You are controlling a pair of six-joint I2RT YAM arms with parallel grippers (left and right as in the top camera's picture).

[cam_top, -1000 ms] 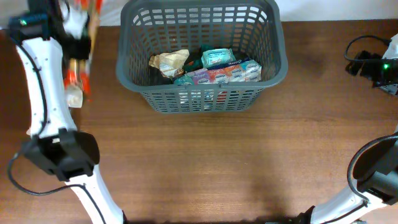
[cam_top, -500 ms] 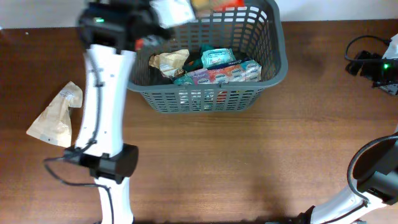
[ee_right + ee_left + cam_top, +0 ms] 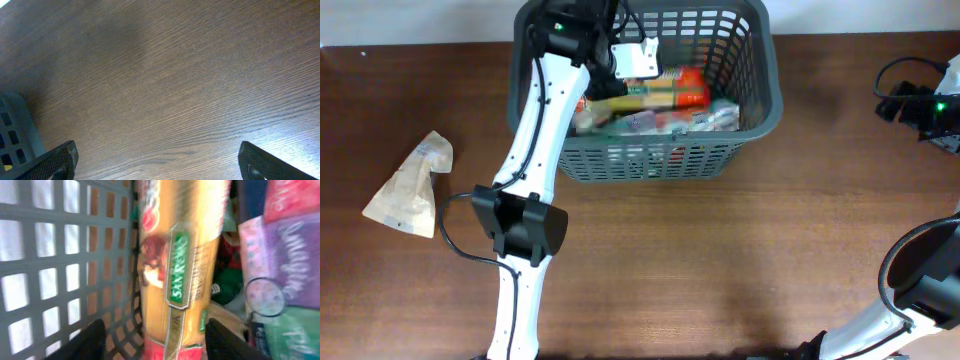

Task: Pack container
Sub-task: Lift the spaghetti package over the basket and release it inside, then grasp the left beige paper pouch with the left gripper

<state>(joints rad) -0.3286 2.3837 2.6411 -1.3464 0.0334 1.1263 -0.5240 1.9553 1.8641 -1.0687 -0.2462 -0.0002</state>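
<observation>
Wooden table [image 3: 720,260]; container [image 3: 650,160] around left fingers [image 3: 92,341]

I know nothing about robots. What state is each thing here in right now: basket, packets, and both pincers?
Container: upright, partly filled.
Pasta packet: lying inside the container, on top of other packs.
Left pincer: open, straddling the pasta packet.
Right pincer: open, empty, over the table.
Paper bag: crumpled, lying on the table outside the container.

Overhead is looking down on table [image 3: 720,260] and basket [image 3: 767,95]; left wrist is peering closely inside it, right wrist at table.
</observation>
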